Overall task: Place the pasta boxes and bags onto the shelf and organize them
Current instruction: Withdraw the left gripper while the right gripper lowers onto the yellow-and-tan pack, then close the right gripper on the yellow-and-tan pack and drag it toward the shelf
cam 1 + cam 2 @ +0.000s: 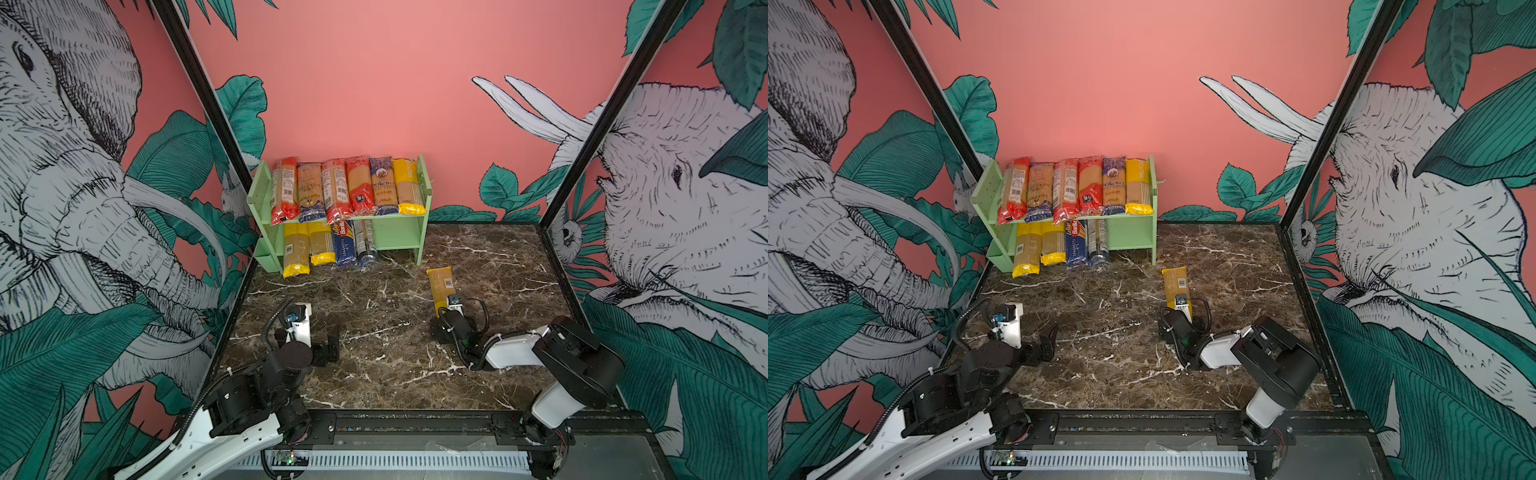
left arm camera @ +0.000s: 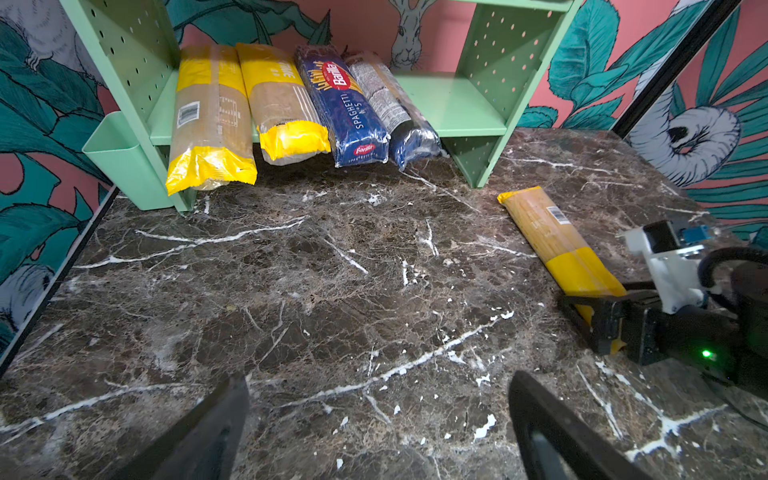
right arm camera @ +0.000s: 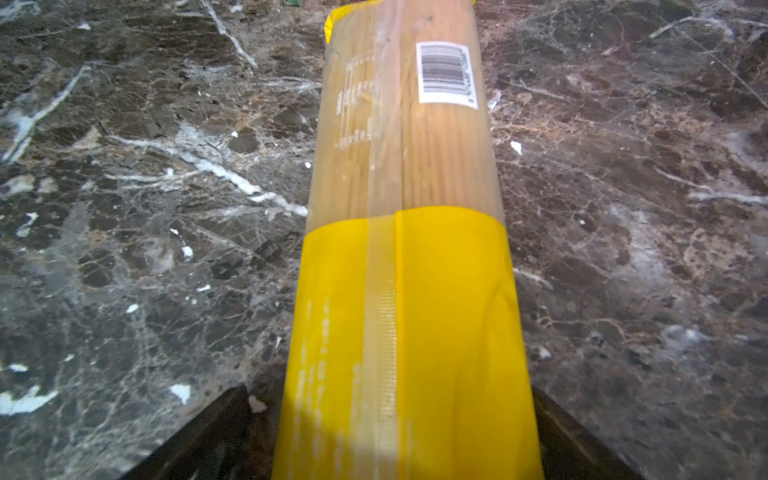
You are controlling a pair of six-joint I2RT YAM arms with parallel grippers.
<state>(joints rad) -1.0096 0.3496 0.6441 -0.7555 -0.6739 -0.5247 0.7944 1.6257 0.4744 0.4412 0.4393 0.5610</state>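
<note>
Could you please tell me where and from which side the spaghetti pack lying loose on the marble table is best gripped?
Probably its yellow-banded near end, pinched across the narrow width. The spaghetti pack lies flat on the marble table, lengthwise away from the right gripper, whose open jaws straddle that end; come in low from there.

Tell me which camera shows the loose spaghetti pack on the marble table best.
The right wrist view: the loose spaghetti pack fills the frame, with barcode and yellow band clear. In both top views it is small, its near end hidden by the right arm. The left wrist view shows it side-on, its end inside the right claw.
</note>
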